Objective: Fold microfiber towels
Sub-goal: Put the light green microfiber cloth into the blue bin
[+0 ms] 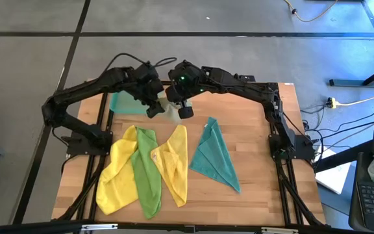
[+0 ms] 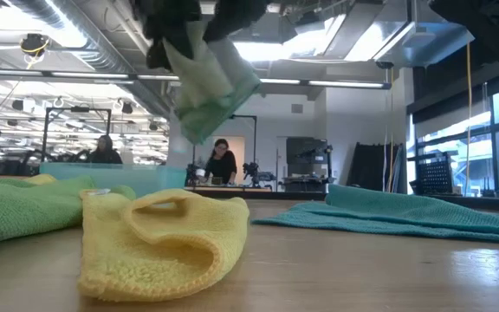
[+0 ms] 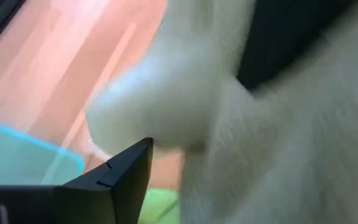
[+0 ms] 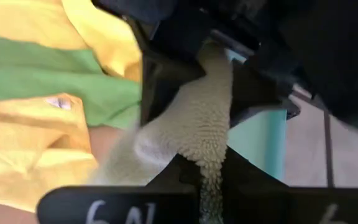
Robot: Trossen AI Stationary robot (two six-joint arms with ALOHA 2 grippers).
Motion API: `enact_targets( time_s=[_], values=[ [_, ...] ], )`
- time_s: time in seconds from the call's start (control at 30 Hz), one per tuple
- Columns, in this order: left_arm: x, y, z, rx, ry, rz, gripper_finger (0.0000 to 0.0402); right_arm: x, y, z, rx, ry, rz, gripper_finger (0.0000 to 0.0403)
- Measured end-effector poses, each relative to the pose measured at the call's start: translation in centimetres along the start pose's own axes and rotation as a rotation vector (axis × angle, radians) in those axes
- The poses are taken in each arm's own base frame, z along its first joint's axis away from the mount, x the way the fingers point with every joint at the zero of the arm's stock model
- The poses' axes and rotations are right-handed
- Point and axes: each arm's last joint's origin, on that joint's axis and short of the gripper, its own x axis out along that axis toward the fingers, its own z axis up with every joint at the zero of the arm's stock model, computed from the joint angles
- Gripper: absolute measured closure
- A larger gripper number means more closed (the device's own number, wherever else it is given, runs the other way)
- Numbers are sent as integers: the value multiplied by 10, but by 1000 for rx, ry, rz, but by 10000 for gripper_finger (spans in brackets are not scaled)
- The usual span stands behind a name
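Observation:
The pale olive-green towel (image 1: 172, 112) hangs bunched in the air between my two grippers, above the table's far middle; it also shows in the low view (image 2: 208, 87). My left gripper (image 1: 154, 109) and my right gripper (image 1: 186, 110) are close together, the right one shut on it, the left one still open and closing. On the table lie two yellow towels (image 1: 119, 172) (image 1: 173, 162), a bright green towel (image 1: 147, 174) between them and a teal towel (image 1: 214, 157), all crumpled. My left gripper is closing on the pale olive towel's upper part (image 4: 215, 59), coming from above; the cloth fills its wrist view (image 3: 229, 124) and hides the place of contact. The towel hangs below, clear of the table. My right gripper pinches a bunched fold of the pale olive towel (image 4: 209, 146) between its two fingers, from above, next to the left gripper. Several layers sit in the hold. The towel hangs slack below, clear of the table (image 2: 202, 117).
A translucent teal tray (image 1: 123, 103) stands at the table's far left, just beside the left gripper; it also shows in the left wrist view (image 3: 23, 158). Bare wood (image 1: 258, 123) lies at the far right. People sit in the room behind.

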Motion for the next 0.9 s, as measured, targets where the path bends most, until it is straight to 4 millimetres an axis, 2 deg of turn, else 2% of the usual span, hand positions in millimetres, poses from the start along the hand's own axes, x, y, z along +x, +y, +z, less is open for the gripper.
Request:
enact_targets(
  time_s=[0.13,0.33,0.53,0.9],
  values=[
    [2,-2,-5,0,55,35,188,1,-4,-4,11,14,-4,387],
    [-6,-2,-2,-2,-19,20,216,-1,-5,-6,14,27,-2,386],
    [-13,2,5,-52,-111,-2,218,0,-5,-7,16,33,-2,386],
    [-14,6,4,-138,-103,-16,222,-2,-13,-15,68,63,-18,386]
  ],
)
